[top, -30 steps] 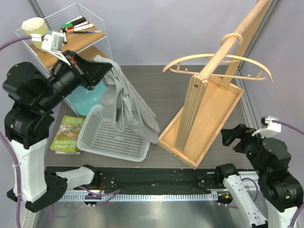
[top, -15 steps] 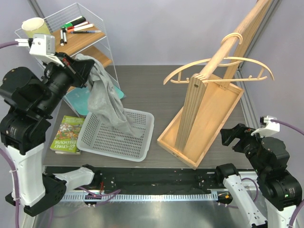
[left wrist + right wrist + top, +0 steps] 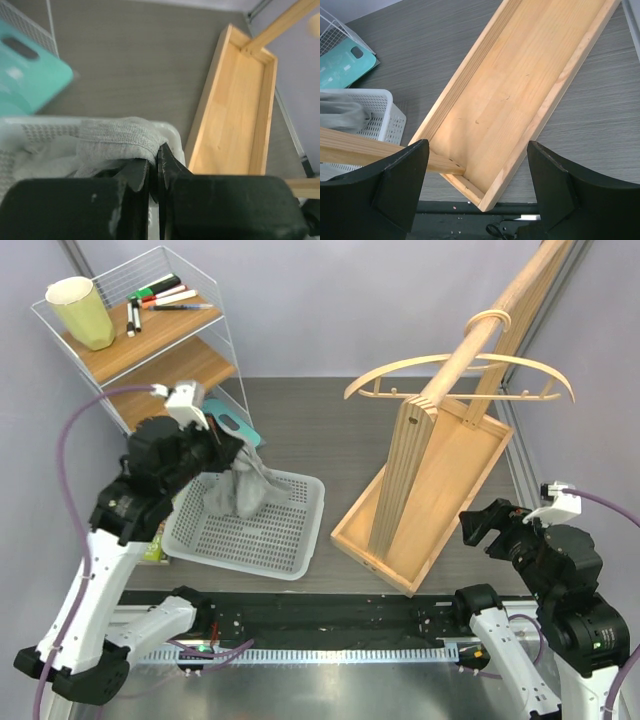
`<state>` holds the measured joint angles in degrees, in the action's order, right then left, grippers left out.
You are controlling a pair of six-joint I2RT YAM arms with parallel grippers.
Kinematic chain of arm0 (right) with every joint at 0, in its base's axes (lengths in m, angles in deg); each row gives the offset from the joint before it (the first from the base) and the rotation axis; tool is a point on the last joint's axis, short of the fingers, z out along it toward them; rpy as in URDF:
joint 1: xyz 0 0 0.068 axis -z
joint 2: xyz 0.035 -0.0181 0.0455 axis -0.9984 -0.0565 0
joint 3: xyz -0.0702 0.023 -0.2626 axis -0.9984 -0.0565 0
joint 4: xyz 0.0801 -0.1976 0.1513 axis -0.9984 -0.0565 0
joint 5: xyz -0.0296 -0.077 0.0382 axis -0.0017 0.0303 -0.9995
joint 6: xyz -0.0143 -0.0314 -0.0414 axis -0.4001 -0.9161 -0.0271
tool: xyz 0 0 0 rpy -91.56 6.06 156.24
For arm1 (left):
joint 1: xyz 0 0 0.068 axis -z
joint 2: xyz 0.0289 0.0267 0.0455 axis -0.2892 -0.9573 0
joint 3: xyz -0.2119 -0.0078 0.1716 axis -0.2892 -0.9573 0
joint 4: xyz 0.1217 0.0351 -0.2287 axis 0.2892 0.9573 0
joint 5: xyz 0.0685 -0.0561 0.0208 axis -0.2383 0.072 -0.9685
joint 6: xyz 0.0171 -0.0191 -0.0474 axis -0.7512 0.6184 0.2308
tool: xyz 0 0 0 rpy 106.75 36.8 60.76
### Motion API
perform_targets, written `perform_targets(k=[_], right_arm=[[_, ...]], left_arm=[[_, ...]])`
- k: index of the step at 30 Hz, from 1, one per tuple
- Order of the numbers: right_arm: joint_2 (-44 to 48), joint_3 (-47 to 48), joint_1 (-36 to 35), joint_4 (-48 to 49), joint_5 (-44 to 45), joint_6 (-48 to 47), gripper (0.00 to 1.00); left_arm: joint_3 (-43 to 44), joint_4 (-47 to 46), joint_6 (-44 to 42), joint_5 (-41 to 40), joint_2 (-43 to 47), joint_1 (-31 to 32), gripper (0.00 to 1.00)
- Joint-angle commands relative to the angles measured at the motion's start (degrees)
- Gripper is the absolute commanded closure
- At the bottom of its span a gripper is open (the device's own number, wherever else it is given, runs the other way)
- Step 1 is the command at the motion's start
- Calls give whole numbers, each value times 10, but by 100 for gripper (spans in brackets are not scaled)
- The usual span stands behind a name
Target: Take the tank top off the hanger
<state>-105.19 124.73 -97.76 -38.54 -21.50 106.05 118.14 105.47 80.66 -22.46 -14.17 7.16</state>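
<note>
The grey tank top [image 3: 250,485] hangs limp from my left gripper [image 3: 226,454] and bunches into the white basket [image 3: 290,545]. In the left wrist view the jaws [image 3: 155,162] are shut on a fold of the tank top [image 3: 112,140], just above the basket's corner [image 3: 176,137]. One bare pale-wood hanger hangs by its round hook on the slanted wooden rail [image 3: 500,315]. My right gripper [image 3: 490,525] is open and empty [image 3: 477,147] above the near end of the wooden tray [image 3: 520,85]. The tank top also shows in the right wrist view [image 3: 340,116].
The rail's upright stands in the wooden tray [image 3: 460,475] at the right. A wire shelf [image 3: 150,335] at the back left carries a cup [image 3: 82,310] and markers. A teal board [image 3: 25,80] lies behind the basket. A book [image 3: 155,552] lies under my left arm.
My left arm has swung down and to the right from beside the shelf, lowering the tank top into the basket. The hanger has swayed slightly. The right arm has barely moved.
</note>
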Motion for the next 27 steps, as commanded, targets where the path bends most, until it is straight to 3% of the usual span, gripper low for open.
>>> perform_targets(k=[1, 4, 12, 19, 24, 27], right_arm=[[-13, -3, 2, 26, -14, -3, 15], [-13, -4, 2, 26, -10, -4, 15], [-10, -15, 2, 32, -22, -4, 15], [-2, -15, 2, 21, -31, -5, 15], [10, -29, 2, 16, -46, 4, 15], [23, -50, 2, 24, -83, 21, 16]], left_arm=[[-129, -100, 134, 88, 43, -2, 100], [-244, -163, 216, 163, 72, -1, 100], [-334, -187, 276, 204, 92, -1, 100], [-357, -101, 232, 103, 124, -1, 100], [-330, 13, 183, -113, 159, -1, 99], [-333, 17, 158, -181, 164, -1, 94]])
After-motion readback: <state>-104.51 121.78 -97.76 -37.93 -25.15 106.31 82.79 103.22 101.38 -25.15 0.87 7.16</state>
